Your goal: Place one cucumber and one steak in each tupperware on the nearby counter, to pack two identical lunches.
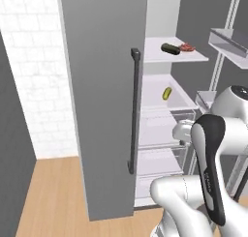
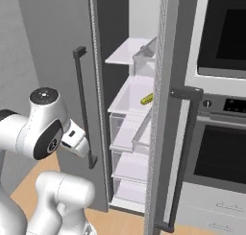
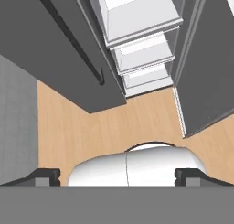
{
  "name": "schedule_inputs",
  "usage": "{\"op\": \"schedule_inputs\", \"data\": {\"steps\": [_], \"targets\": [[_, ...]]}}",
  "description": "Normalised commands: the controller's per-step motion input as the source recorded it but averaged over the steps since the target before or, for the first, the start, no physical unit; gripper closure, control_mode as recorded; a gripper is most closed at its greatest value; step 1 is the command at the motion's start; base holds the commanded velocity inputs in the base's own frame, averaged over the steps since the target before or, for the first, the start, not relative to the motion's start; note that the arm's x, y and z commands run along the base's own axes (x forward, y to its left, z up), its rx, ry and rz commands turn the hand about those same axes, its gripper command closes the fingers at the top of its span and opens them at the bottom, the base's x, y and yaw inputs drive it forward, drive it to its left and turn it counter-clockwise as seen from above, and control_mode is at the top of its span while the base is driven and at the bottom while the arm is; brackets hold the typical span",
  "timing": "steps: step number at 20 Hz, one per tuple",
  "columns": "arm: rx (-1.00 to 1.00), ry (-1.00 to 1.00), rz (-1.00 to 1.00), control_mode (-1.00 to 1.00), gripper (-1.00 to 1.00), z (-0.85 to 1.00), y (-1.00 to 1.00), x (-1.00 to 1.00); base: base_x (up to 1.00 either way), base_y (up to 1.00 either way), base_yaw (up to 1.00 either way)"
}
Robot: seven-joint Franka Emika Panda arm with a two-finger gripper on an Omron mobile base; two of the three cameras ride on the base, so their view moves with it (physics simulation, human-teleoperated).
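A dark green cucumber lies on an upper shelf of the open fridge, with a red-pink steak right beside it. One shelf lower rests a smaller yellow-green cucumber. My gripper is open and holds nothing. In the hand view its two dark fingertips stand far apart, pointing down at the wooden floor in front of the fridge. It is well below and short of the shelves. The tupperware and the counter are out of view.
The left fridge door with its dark handle stands open. The right door with its handle is open too. Clear drawers sit under the shelves. A wall oven is at the right.
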Motion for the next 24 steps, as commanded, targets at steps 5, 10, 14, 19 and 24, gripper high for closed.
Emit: {"op": "schedule_inputs", "data": {"steps": [5, 10, 14, 19, 24], "targets": [[0.00, 0.00, 0.00, 1.00, -1.00, 0.00, 0.00, 0.00, 0.31, -0.53, 0.00], [0.00, 0.00, 0.00, 1.00, -1.00, 0.00, 0.00, 0.00, 0.24, -0.06, 0.00], [0.00, 0.00, 0.00, 1.00, -1.00, 0.00, 0.00, 0.00, 0.46, 0.60, -0.01], [0.00, 0.00, 0.00, 1.00, -1.00, 0.00, 0.00, 0.00, 0.55, 0.11, -0.04], [0.00, 0.00, 0.00, 1.00, -1.00, 0.00, 0.00, 0.00, 0.31, -0.36, 0.00]]}}
